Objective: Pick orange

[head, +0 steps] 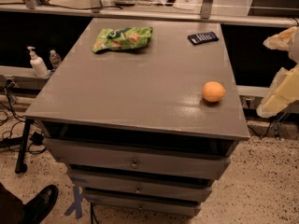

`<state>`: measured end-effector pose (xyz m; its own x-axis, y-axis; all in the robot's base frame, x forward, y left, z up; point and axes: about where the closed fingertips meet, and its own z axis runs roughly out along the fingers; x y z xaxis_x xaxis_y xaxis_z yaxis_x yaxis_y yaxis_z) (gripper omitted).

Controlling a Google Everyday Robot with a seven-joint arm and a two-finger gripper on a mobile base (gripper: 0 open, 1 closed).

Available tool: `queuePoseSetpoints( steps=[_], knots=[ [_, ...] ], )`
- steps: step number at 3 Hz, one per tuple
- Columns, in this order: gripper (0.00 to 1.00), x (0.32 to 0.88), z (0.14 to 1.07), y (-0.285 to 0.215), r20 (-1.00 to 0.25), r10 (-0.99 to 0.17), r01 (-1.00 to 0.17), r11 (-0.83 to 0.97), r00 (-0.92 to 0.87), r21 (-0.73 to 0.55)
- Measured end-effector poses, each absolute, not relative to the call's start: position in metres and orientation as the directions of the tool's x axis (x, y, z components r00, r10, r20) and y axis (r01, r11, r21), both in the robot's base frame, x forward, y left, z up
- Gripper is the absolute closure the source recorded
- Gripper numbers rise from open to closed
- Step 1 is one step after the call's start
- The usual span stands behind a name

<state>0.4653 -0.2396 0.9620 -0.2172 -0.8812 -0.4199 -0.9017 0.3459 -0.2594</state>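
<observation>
Grey cabinet top (140,87) carries the orange (213,91) near its right edge, right of frame centre, so it lies just left of the pale gripper (279,90) at the frame's right edge; that gripper is open.

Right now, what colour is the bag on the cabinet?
The bag is green with orange patches; camera view. End effector at right edge.

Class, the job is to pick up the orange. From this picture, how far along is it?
Done: nothing visible yet. The orange lies on the cabinet top, near its right front corner, untouched. In hand: the gripper, apparently the pale shape at the right edge, is beside the cabinet, apart from the fruit. Left: reach, grasp, lift.
</observation>
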Motion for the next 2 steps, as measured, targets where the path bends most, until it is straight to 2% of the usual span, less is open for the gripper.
queuePoseSetpoints(
  steps=[2],
  knots=[
    [0.0, 0.503, 0.918, -0.252, -0.595, -0.773, -0.882, 0.42, -0.222, -0.216]
  ],
)
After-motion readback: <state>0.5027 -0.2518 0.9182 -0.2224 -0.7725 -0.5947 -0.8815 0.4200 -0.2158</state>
